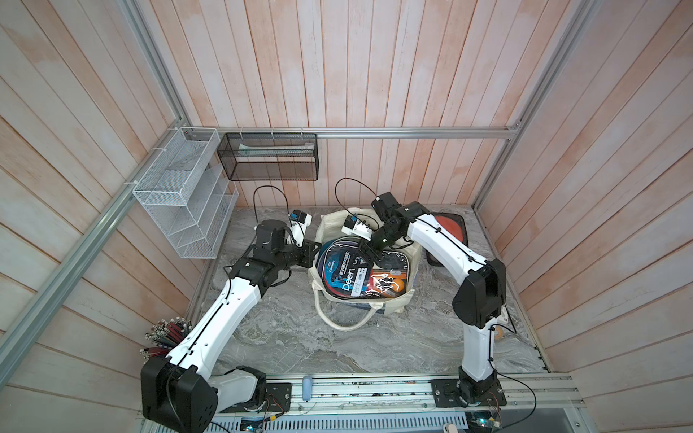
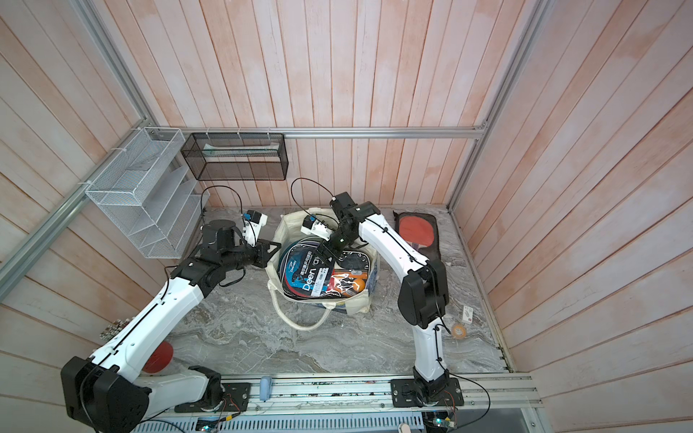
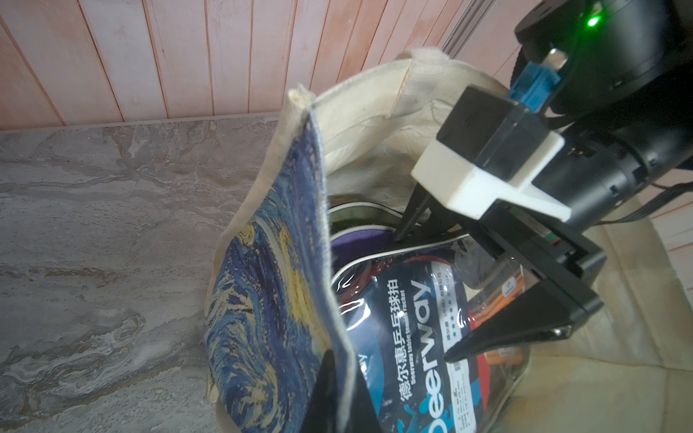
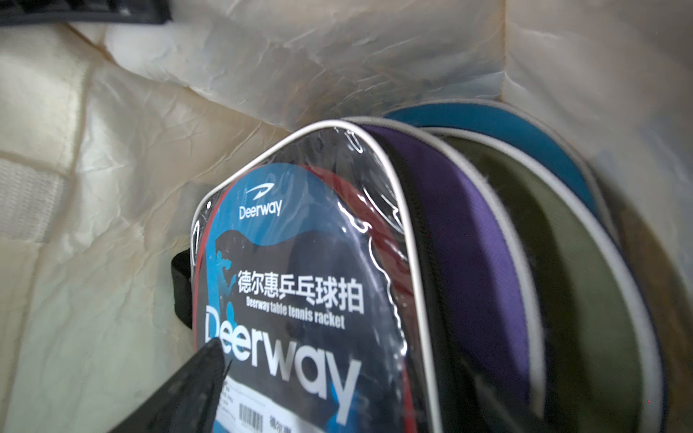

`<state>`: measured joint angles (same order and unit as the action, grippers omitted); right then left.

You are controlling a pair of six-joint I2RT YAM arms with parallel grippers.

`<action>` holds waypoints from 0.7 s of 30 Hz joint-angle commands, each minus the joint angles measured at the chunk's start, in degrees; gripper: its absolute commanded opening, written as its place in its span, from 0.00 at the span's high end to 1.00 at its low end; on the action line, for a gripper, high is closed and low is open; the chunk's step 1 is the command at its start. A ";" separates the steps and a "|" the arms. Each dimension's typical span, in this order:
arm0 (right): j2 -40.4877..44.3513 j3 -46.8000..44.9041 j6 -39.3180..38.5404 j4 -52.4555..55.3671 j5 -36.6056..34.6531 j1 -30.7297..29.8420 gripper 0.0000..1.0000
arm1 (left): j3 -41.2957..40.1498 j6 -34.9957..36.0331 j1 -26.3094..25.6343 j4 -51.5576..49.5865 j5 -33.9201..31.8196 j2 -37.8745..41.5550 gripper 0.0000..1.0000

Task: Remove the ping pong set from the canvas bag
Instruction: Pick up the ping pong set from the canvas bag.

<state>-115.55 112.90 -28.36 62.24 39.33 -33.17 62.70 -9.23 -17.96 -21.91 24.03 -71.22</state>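
Right wrist view, closest in, looks down into the canvas bag (image 4: 93, 187) at the ping pong set (image 4: 300, 292). This is a clear-fronted pouch printed "Deerway", "德尔惠乒乓球拍" and "Deerway table tennis racket", with a barcode sticker; a purple case (image 4: 468, 243), an olive case (image 4: 585, 300) and a blue case (image 4: 506, 127) show, stacked behind it. Left wrist view alone shows the bag's blue-and-yellow swirl print, with the left gripper (image 3: 339, 375) pinched closed on that printed wall's rim. It also shows the right gripper (image 3: 423, 294) spread wide across the set, one finger behind its top edge and one over its front, gripping nothing. In both top views the bag sits at centre frame on the grey marbled table (image 1: 300, 348), mouth open, the set inside, and orange balls (image 1: 398, 285) show in the pouch. Farther back, right of the bag, a red paddle (image 1: 446, 228) lies on a black case. On the left wall hangs a white wire rack (image 1: 180, 202), and on the back wall a black mesh basket (image 1: 268, 157) holding a pale long item.
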 commanded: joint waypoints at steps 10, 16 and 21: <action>0.76 0.83 -1.35 6.66 4.35 -0.67 0.57 | 1.42 0.09 -0.15 6.02 2.34 -0.04 1.00; 1.44 0.65 -1.44 6.49 3.74 -0.58 0.86 | 1.83 -0.26 -0.15 6.20 2.50 -0.14 1.00; 2.29 0.13 -1.36 5.99 3.23 -0.60 1.00 | 1.90 -0.60 -0.15 6.32 2.51 -0.08 1.00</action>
<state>-113.99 113.27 -28.12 66.70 44.66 -33.15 62.72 -9.32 -18.00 -21.80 25.04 -71.90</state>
